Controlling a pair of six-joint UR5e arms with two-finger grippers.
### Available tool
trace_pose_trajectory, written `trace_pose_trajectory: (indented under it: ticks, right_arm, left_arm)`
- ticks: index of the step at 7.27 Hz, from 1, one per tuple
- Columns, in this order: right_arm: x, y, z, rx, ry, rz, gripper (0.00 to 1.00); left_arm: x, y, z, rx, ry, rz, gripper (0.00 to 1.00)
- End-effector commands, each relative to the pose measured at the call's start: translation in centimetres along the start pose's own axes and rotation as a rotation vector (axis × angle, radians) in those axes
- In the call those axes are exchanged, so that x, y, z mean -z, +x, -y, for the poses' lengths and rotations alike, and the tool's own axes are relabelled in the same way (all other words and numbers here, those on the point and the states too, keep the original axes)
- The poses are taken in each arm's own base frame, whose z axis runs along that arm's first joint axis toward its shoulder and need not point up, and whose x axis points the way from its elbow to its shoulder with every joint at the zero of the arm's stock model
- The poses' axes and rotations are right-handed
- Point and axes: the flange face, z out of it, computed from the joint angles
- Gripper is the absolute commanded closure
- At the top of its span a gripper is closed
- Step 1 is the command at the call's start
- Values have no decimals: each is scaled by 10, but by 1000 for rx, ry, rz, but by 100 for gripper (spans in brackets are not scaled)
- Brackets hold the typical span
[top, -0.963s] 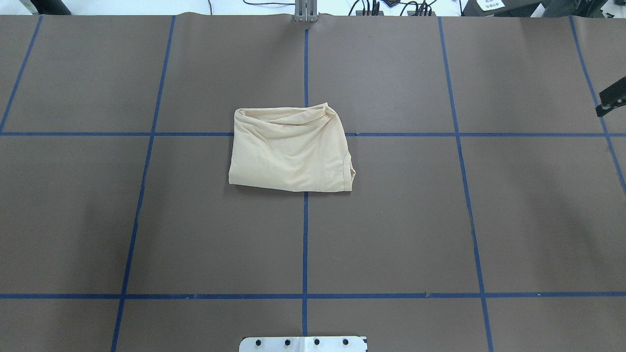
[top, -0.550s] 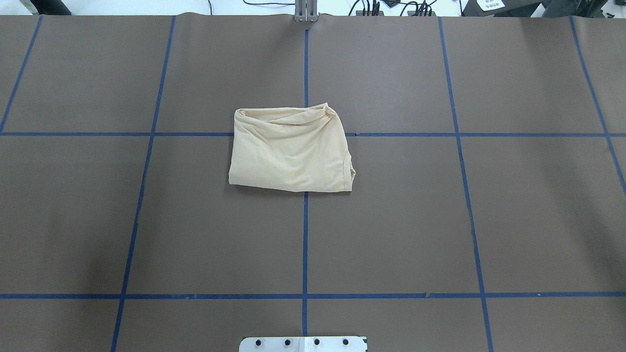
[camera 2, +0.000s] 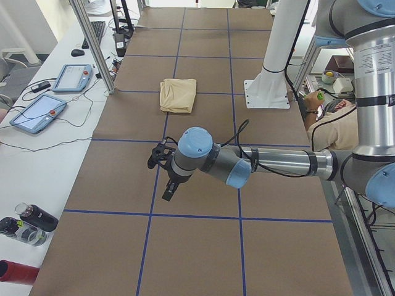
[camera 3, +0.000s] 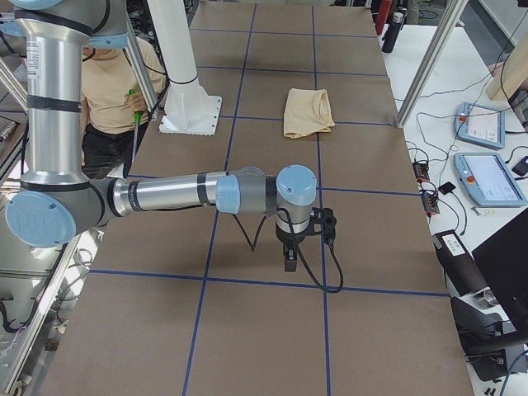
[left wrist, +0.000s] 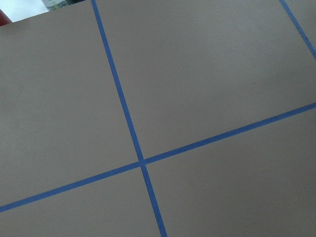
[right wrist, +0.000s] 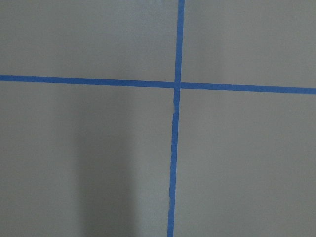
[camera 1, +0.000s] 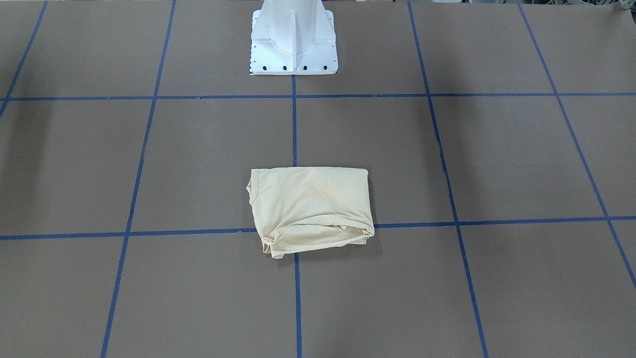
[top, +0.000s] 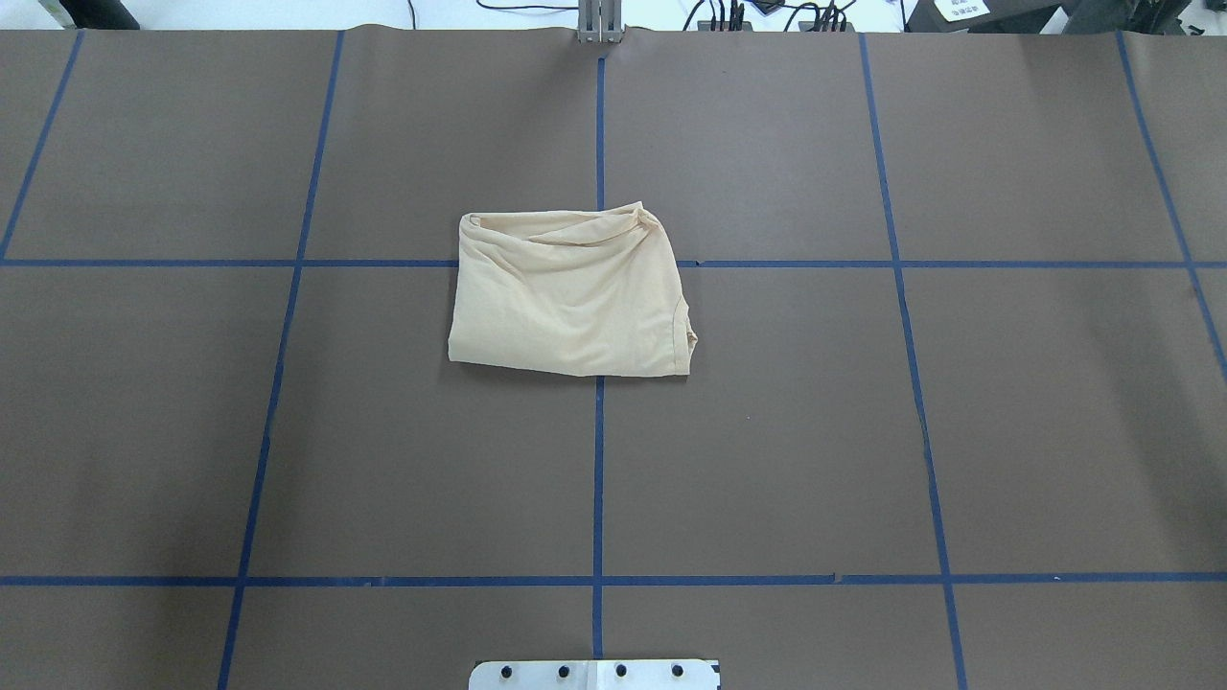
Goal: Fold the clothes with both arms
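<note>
The cream-yellow shirt (top: 570, 297) lies folded into a small rectangle at the middle of the brown table, with bunched layers along its far edge; it also shows in the front view (camera 1: 310, 209) and both side views (camera 2: 178, 94) (camera 3: 308, 111). No print or tag shows. No arm is over it. My left gripper (camera 2: 168, 186) hangs high over bare table far to the left of the shirt. My right gripper (camera 3: 290, 256) hangs high over bare table far to the right. Each shows only in a side view, so I cannot tell whether it is open or shut.
Blue tape lines (top: 597, 460) grid the table. The white pedestal base (camera 1: 293, 49) stands at the robot's edge. Tablets (camera 2: 36, 113), bottles (camera 2: 28, 222) and metal posts (camera 2: 92, 46) line the far side. A seated person (camera 3: 107, 78) is behind the pedestal.
A black gripper tip seen at the overhead view's right edge one second ago has moved out of that view. The shirt has not moved.
</note>
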Motion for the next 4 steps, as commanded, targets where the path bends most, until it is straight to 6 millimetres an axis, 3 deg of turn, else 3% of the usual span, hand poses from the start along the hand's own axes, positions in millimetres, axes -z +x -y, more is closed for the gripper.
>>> trace_pose_trajectory:
  ticks: [1, 3, 4]
  right_arm:
    - [-2, 2, 0, 6, -4, -8, 0]
    - [-1, -8, 7, 21, -2, -27, 0]
    - [-10, -22, 11, 46, -21, -24, 0]
  left_arm:
    - [-4, -2, 23, -15, 12, -2, 0]
    - [-2, 1, 24, -18, 16, -7, 0]
    - [-6, -4, 21, -1, 6, -1, 0]
